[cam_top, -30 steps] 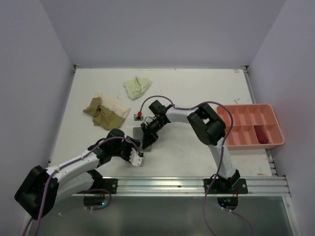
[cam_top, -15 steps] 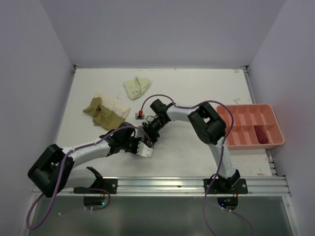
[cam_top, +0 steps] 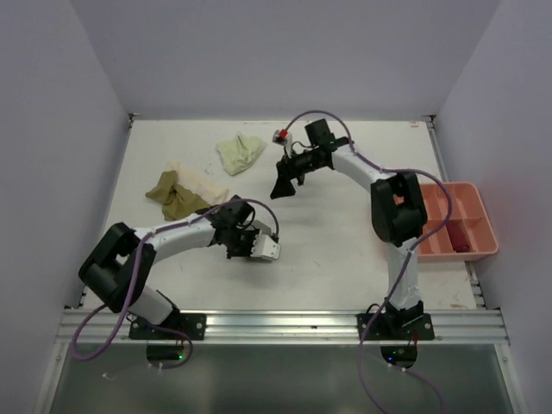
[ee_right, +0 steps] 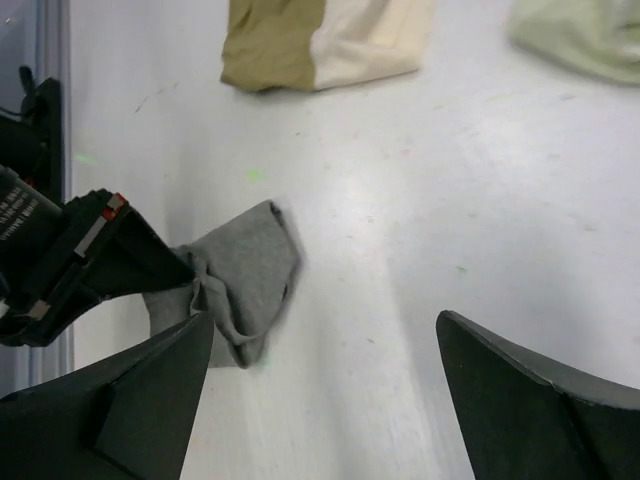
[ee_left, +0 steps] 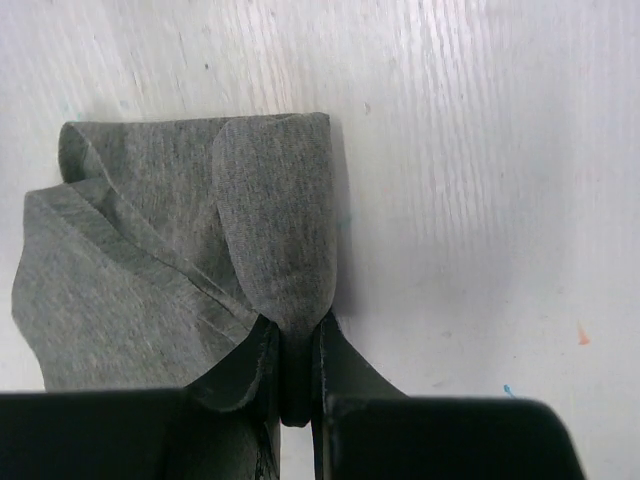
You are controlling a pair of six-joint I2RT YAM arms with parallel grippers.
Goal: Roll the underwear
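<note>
Near the middle of the table [cam_top: 345,259], our left gripper [ee_left: 296,372] pinches one thin fold of the grey underwear [ee_left: 190,250], which we fear may unroll, our right gripper [ee_right: 325,350] hanging spread and empty.

The white table [cam_top: 345,250] is carrying four garments and one tray. A grey garment [ee_left: 170,260], partly folded over itself, is lying near the front centre. An olive-tan garment [cam_top: 181,203] is lying at the left, touching a cream garment [cam_top: 203,183] just behind it. A pale yellow-green garment [cam_top: 240,153] is lying crumpled farther back, apart from both. A salmon-pink compartment tray [cam_top: 457,254] is sitting at the right edge.
</note>
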